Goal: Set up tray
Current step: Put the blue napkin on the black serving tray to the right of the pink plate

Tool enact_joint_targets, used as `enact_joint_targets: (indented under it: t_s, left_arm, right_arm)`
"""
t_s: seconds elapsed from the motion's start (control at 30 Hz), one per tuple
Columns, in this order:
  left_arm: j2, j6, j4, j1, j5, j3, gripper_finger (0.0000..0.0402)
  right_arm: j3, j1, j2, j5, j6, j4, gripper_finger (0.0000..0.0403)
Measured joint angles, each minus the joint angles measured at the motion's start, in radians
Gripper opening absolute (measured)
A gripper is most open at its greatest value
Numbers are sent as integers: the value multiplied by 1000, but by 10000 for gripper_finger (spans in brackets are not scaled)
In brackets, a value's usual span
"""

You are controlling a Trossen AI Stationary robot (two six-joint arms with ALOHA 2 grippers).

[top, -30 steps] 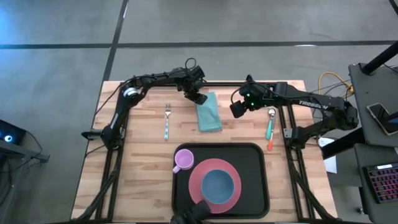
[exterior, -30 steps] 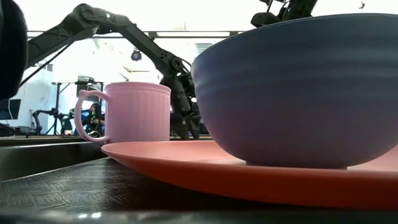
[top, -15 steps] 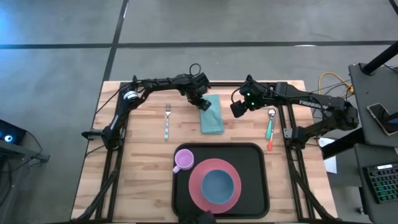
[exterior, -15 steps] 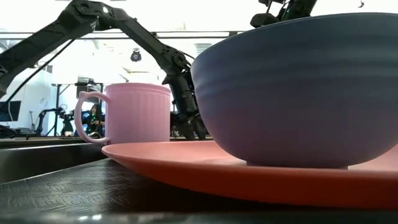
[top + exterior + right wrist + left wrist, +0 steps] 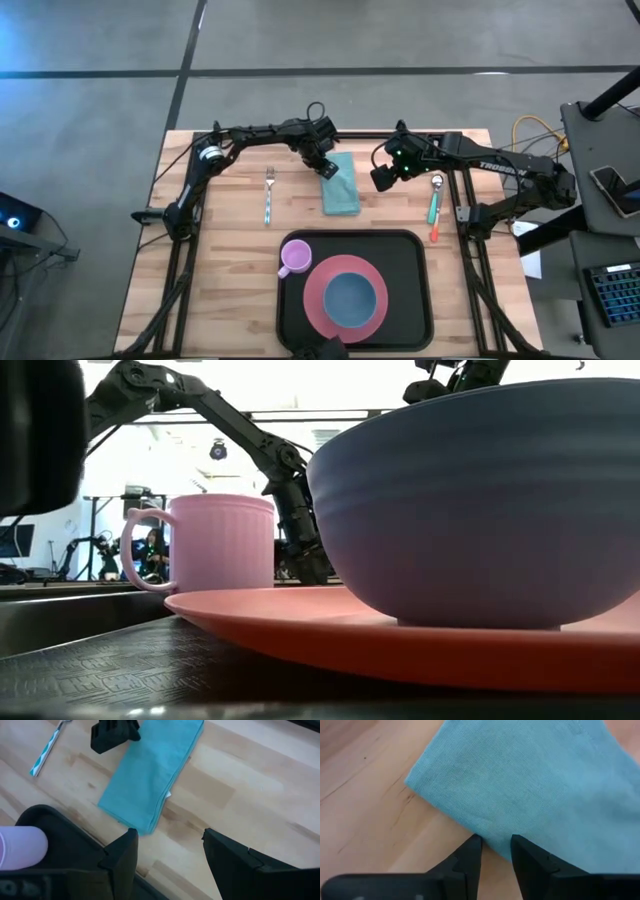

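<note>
A folded teal napkin point(image 5: 339, 186) lies flat on the wooden table beyond the black tray point(image 5: 412, 262). On the tray stand a pink plate point(image 5: 320, 295) carrying a blue bowl point(image 5: 352, 300), and a pink mug point(image 5: 294, 258). My left gripper point(image 5: 324, 165) is down at the napkin's far left edge, closing on it. My right gripper point(image 5: 381, 178) hovers open just right of the napkin, touching nothing. Its wrist view shows the napkin point(image 5: 150, 775) ahead of its spread fingers. My left gripper point(image 5: 496, 845) has the napkin's long left edge point(image 5: 492, 842) near its far corner between the two still-parted fingertips. The fingers come from above, slanting down from the table's far left. The napkin lies flat on the table; how many layers are between the fingers, I cannot tell.
A fork point(image 5: 269, 194) lies left of the napkin. A teal-handled spoon point(image 5: 434, 205) lies to the right, under the right arm. Bare wood shows between the napkin and the tray's far rim. Monitors, cables and a stand crowd the room past the table's right edge.
My left gripper has moved a little toward the table's right and near edges and come down, from beside the napkin's far left corner onto its edge. It has been closing for the last half second. My right arm has not moved.
</note>
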Motion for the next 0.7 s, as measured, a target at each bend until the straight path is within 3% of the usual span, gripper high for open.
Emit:
enact_joint_targets:
  t_s: [0.23,0.4,0.47,0.7]
  left_arm:
    - [0,13,6,0,-5,-1,78]
    - [0,33,-6,13,-3,1,24]
    - [1,40,-15,19,5,2,7]
    - [-26,44,-54,14,26,0,0]
  right_arm:
    - [-23,0,0,1,0,-1,210]
    - [-30,-3,0,-20,0,1,210]
    - [-29,-13,0,-47,2,1,210]
    - [-66,-113,32,-207,83,133,210]
